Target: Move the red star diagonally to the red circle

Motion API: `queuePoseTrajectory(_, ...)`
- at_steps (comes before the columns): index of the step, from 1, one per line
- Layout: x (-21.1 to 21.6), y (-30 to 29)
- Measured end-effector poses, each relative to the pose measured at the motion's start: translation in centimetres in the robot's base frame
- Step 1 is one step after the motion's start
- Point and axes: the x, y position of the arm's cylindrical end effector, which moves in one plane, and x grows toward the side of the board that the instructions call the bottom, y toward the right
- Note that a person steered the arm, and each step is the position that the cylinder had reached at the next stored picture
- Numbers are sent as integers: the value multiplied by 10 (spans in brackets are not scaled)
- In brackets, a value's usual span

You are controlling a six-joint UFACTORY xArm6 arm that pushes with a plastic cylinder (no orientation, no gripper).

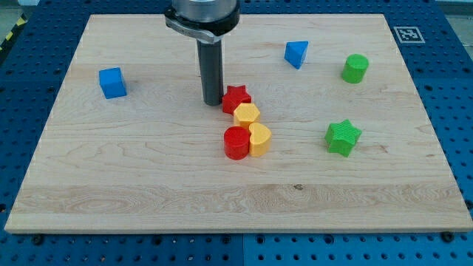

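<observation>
words: none can be read
numbers: none can be read
sign: a small black and white square tag (406, 33) with a blocky pattern
where the sign is: on the blue table, just off the wooden board's corner in the view's top right
blocks: no marks on them

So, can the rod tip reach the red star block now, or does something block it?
Probably yes: my tip stands just left of the red star block, nothing between. The yellow hexagon block sits on its other side.
</observation>
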Motion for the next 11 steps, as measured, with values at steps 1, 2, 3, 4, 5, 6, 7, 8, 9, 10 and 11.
queuePoseTrajectory(1,-30,6)
queuePoseTrajectory(2,-35,42)
queuePoseTrajectory(3,-30,76)
queuePoseTrajectory(4,-27,77)
queuePoseTrajectory(5,0,66)
queuePoseTrajectory(6,35,49)
queuePoseTrajectory(7,31,34)
queuePoseTrajectory(8,4,27)
queuePoseTrajectory(9,-2,15)
queuePoseTrajectory(10,-2,-4)
queuePoseTrajectory(11,-6,-17)
